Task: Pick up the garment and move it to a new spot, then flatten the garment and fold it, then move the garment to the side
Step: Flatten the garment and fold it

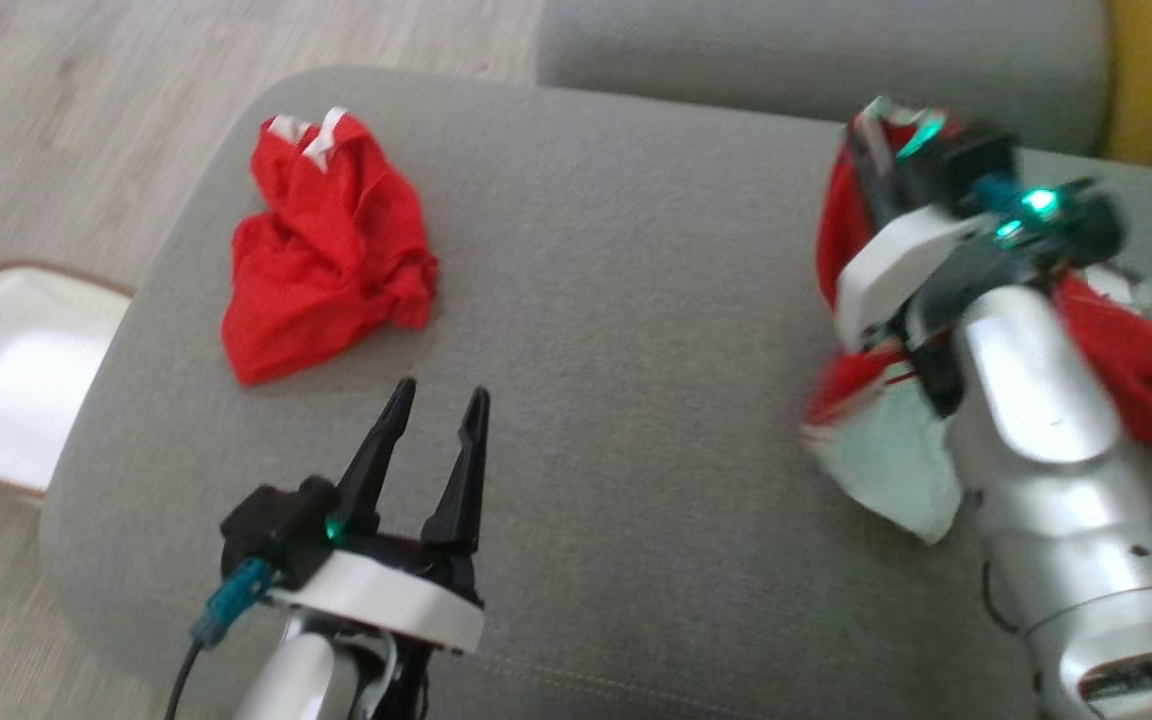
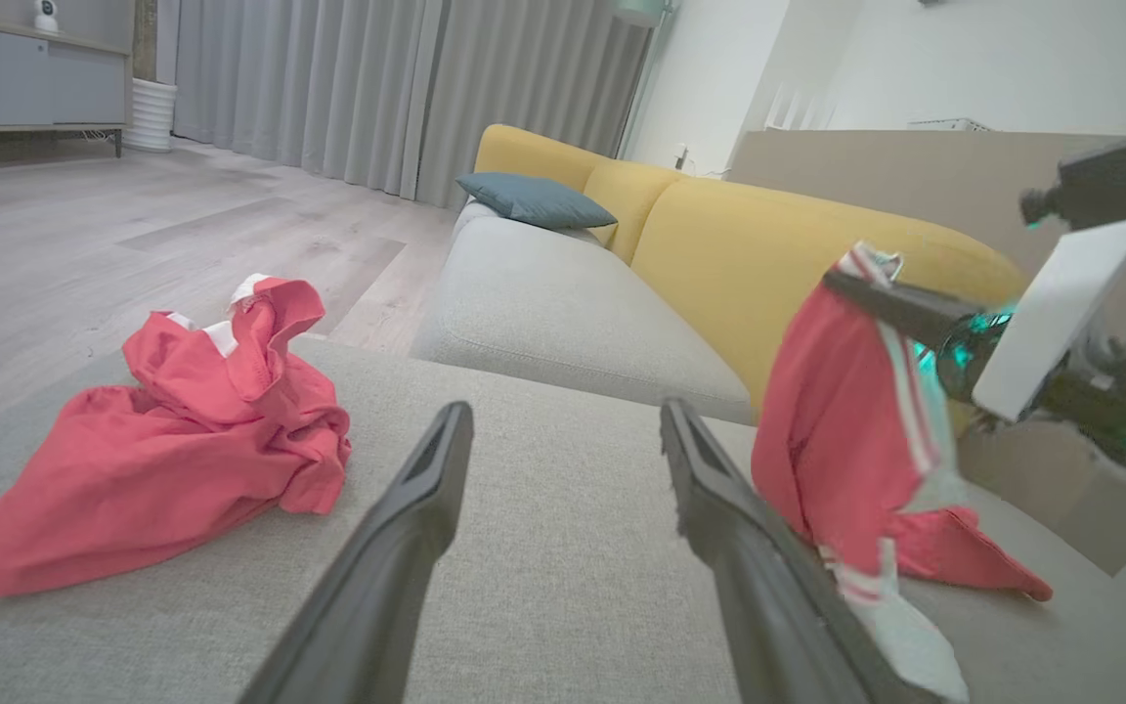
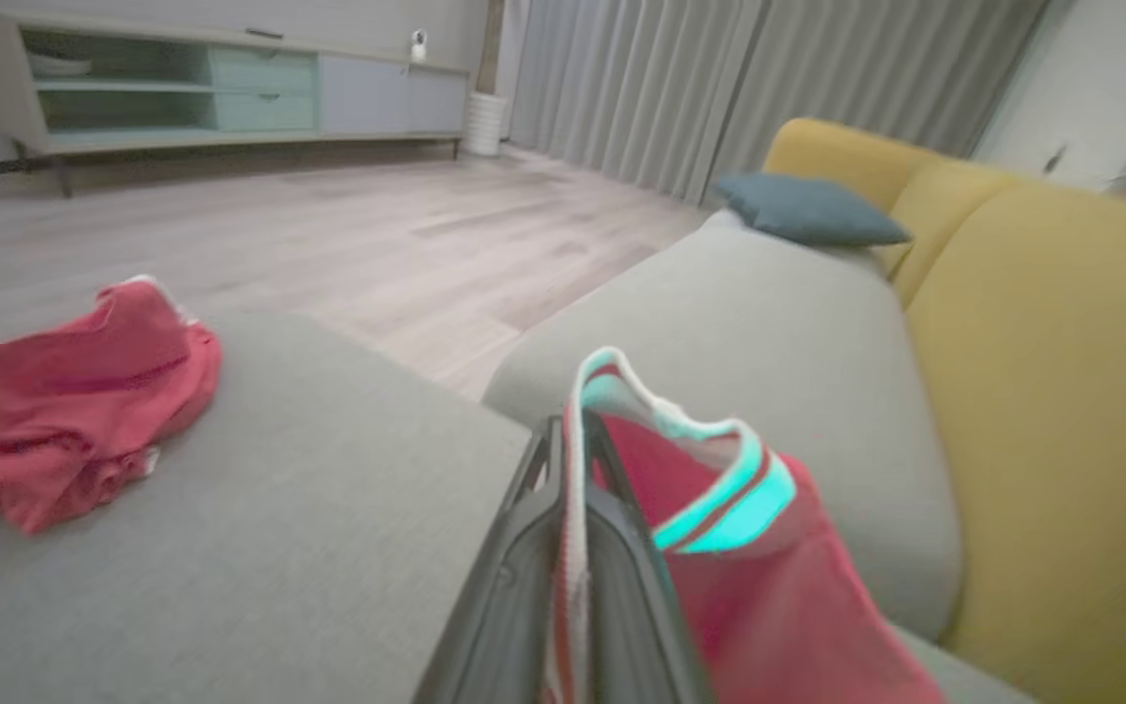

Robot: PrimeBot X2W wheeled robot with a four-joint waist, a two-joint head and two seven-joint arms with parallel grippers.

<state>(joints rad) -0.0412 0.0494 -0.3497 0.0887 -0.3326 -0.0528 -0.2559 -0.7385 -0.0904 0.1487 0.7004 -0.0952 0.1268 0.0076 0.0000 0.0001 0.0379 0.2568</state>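
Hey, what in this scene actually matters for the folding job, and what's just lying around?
Job: red garment with white trim, pinched in the shut right tool; grey cushion; open left tool.
Lying about: crumpled red garment, white basket, blue pillow.

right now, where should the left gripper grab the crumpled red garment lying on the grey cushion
Take the white-trimmed fold at the far end of the crumpled red garment, coming down from above with the open left gripper. It stands up off the grey cushion while the rest lies low, so it can likely be pinched. The right gripper is shut on the striped garment.
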